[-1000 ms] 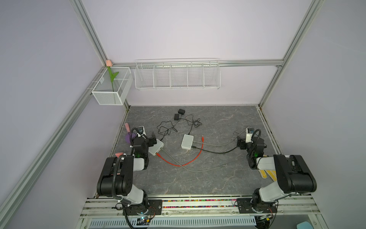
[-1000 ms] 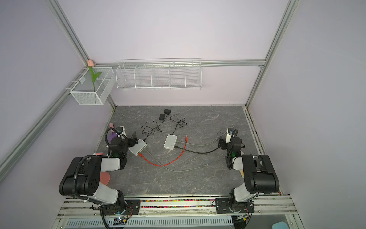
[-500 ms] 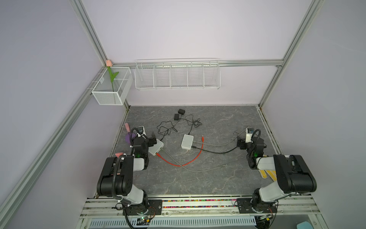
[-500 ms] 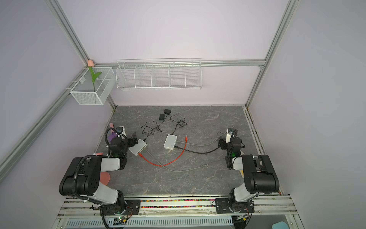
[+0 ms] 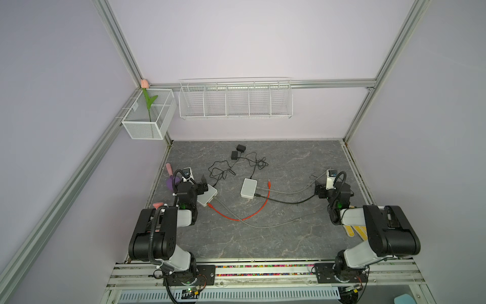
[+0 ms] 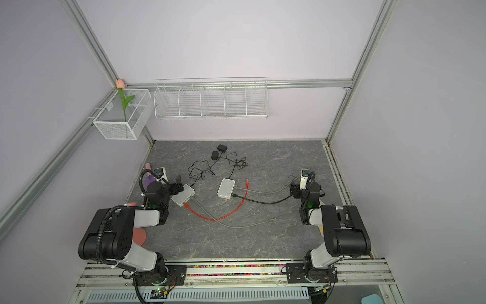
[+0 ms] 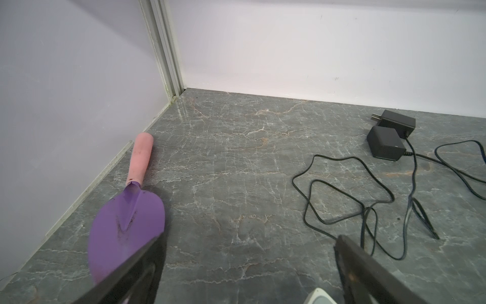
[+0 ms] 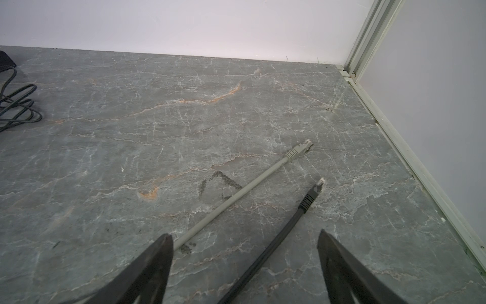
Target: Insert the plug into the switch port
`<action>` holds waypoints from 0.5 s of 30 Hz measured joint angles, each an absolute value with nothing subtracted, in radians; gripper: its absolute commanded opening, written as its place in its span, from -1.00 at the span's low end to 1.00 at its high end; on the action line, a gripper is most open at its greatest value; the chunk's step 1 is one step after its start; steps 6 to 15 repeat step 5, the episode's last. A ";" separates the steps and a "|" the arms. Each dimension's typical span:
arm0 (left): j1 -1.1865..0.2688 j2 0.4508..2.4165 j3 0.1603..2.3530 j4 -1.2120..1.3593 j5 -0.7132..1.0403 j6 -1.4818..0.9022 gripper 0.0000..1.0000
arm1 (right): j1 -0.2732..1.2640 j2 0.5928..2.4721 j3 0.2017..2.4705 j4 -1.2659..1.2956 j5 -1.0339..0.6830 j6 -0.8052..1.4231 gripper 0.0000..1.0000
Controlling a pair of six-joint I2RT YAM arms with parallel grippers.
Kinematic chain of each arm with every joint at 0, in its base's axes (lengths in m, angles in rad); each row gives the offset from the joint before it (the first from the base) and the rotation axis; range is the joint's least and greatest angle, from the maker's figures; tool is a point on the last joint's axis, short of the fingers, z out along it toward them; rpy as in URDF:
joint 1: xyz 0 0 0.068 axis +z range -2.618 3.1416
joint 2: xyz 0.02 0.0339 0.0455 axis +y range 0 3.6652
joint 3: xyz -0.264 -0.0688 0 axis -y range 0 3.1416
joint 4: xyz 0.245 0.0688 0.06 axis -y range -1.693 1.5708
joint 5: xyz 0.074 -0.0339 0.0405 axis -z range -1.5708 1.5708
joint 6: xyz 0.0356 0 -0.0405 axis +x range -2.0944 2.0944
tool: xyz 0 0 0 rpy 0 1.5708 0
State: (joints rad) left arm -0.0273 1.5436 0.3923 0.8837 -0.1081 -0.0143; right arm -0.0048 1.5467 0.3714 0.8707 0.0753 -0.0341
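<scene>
Though cut down to two dark tips at the edge of each wrist view, plainly spread wide on both the left gripper (image 7: 251,236) and the right gripper (image 8: 245,234), with nothing clamped in either. Between the right fingers (image 8: 339,265), only bare table (image 8: 184,118) and a stretch of the black cable (image 8: 276,244), loose, touched by neither tip. Just ahead, flat on the stone: the black plug (image 8: 311,193), and near it but apart, the grey plug (image 8: 299,150); both free, well apart from any port. In both top views, too small to make out, and hard to part the right gripper from its own wrist and camera lead.

Nearer the middle, a third free end, the red plug (image 5: 268,182), just beside the centre switch (image 5: 248,187). Far ends of the black cable and the grey cable (image 5: 289,192) seemingly seated in that switch's side; ports themselves not resolvable. Second switch (image 5: 209,195) touching or just under the left gripper from above, cannot tell which; in the left wrist view, only a pale corner at the frame's edge.

Purple trowel (image 7: 128,223) half behind one left finger. Power adapters (image 7: 386,143) whole, leads cut off at the edge. Under the right forearm, a yellow object (image 5: 355,231), mostly hidden.
</scene>
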 measured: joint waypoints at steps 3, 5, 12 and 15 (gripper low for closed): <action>-0.030 1.544 0.392 0.884 -0.111 -0.014 0.99 | -0.005 1.547 0.371 0.871 0.075 -0.034 0.77; -0.033 1.544 0.392 0.884 -0.112 -0.014 0.99 | -0.005 1.547 0.371 0.871 0.075 -0.034 0.77; -0.033 1.544 0.392 0.884 -0.112 -0.014 0.99 | -0.005 1.547 0.371 0.871 0.075 -0.034 0.77; -0.033 1.544 0.392 0.884 -0.112 -0.014 0.99 | -0.005 1.547 0.371 0.871 0.075 -0.034 0.77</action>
